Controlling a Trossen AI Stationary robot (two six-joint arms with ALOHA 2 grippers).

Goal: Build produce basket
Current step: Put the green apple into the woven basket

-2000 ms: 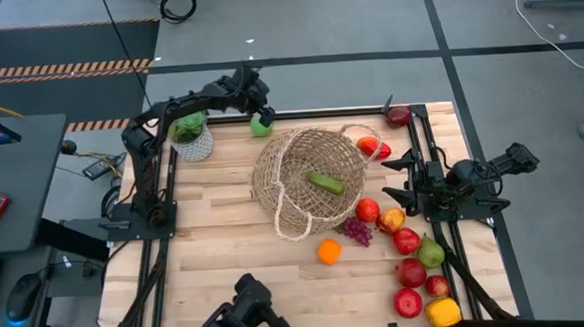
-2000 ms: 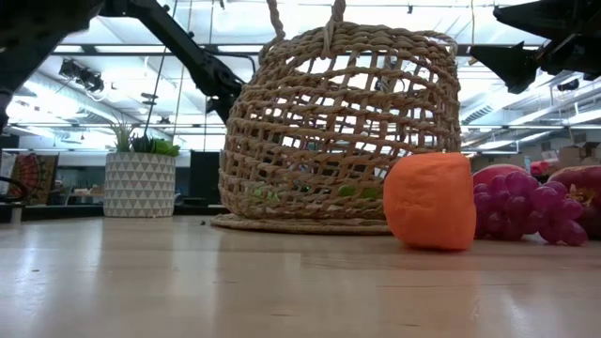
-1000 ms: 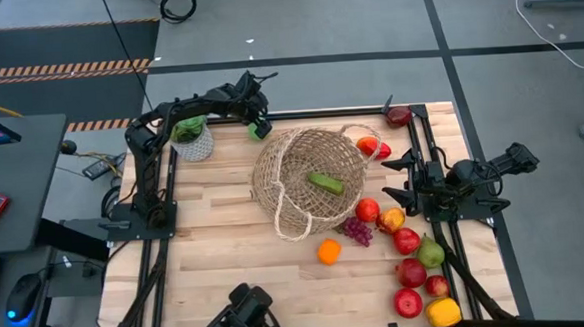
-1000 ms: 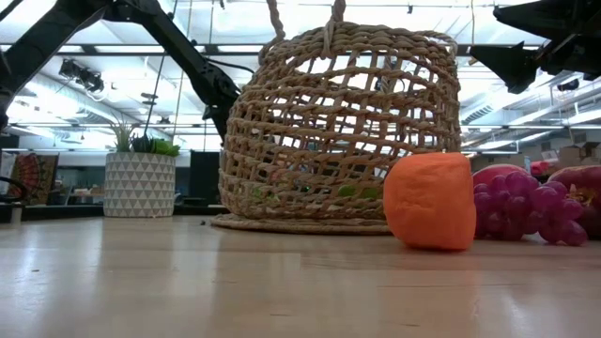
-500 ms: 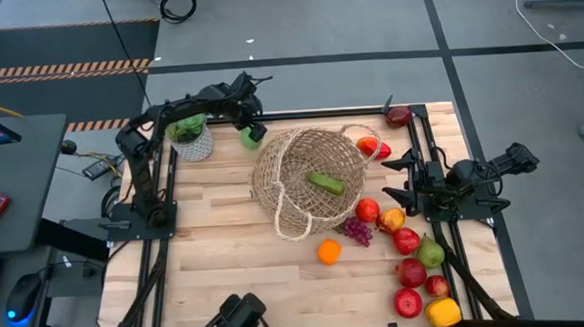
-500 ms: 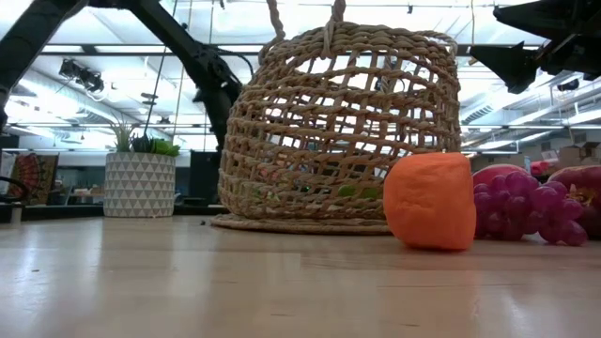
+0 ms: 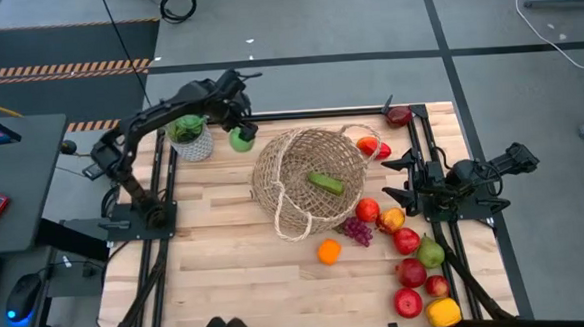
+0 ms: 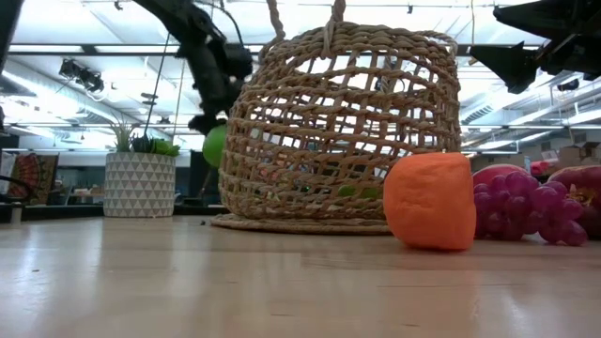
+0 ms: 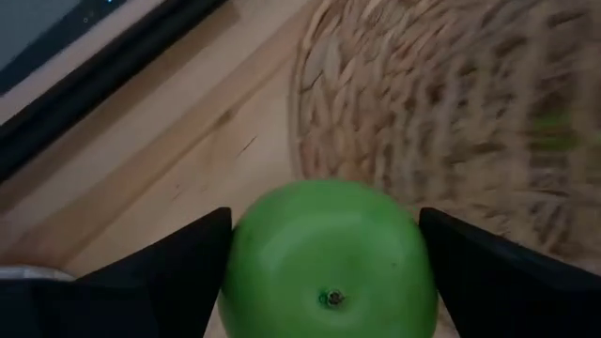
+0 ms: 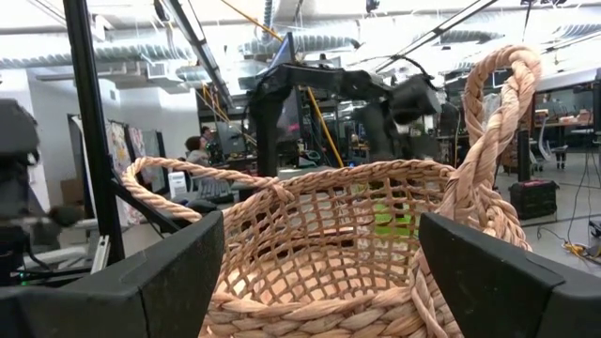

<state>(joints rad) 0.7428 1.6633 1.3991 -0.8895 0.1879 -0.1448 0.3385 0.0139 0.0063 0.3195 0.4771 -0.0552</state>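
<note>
My left gripper is shut on a green apple and holds it above the table's far left part, just left of the basket. The low view shows the apple hanging clear of the table beside the basket's wall. The tan wicker basket stands on the table with a cucumber inside. An orange, purple grapes and several red apples lie on the table to its right and near side. My right gripper waits open at the table's right edge, facing the basket. My left gripper pinches the green apple between its two fingers, one on each of the apple's opposite sides. The fingers come from above, slanting down. The apple is lifted clear of the table, its stem pit facing the wrist camera.
A white pot with a green plant stands at the far left corner, close to the left arm. A black frame rail runs along the table's far edge. Bare wood lies on the near left.
My left gripper has risen and gone toward the table's left edge, away from the basket's far rim, rolling a little at the wrist. It has shut on the green apple, which has come up with it into sight beside the basket in the low view.
</note>
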